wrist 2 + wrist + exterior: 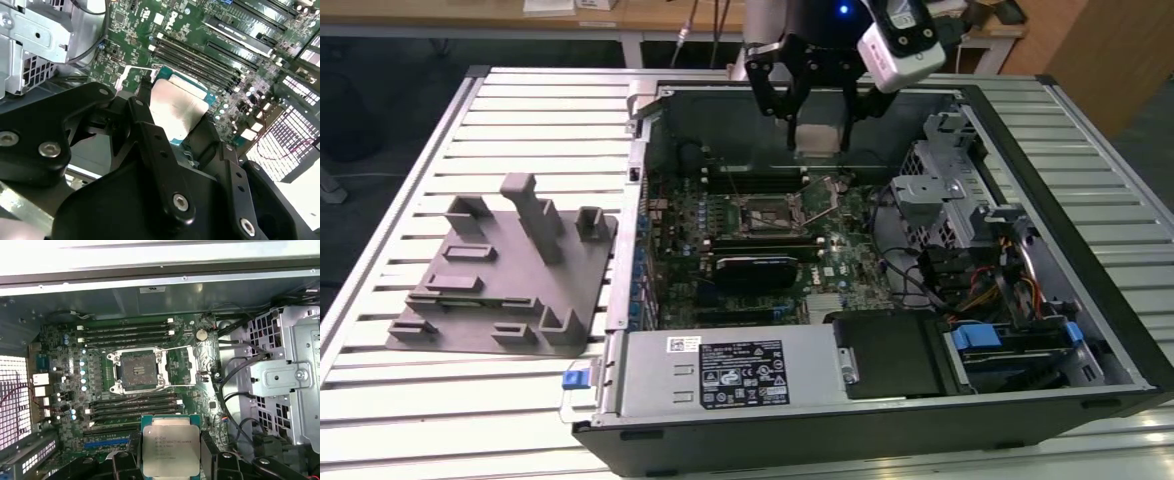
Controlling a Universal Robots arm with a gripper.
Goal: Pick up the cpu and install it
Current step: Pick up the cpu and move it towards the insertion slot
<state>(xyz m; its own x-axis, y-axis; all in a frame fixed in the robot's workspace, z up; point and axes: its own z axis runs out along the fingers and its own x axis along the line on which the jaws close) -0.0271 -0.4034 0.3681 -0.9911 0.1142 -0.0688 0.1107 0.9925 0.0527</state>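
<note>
My gripper (817, 128) hangs over the far end of the open computer case, shut on the cpu (817, 138), a flat square chip with a silver top. In the first wrist view the cpu (171, 447) sits between the black fingers, above the memory slots and apart from the board. The motherboard socket (139, 371) lies uncovered with its metal load plate (182, 367) swung open beside it. In the exterior view the socket (770, 212) is below and nearer the camera than the chip. The second wrist view shows the cpu (175, 112) clamped between the fingers (160, 150).
The case walls (647, 130) ring the motherboard. A silver drive cage (947, 200) and cables stand at the exterior view's right, and a labelled power supply (720, 375) sits at the near end. A grey fixture block (507, 270) rests on the slatted table at the left.
</note>
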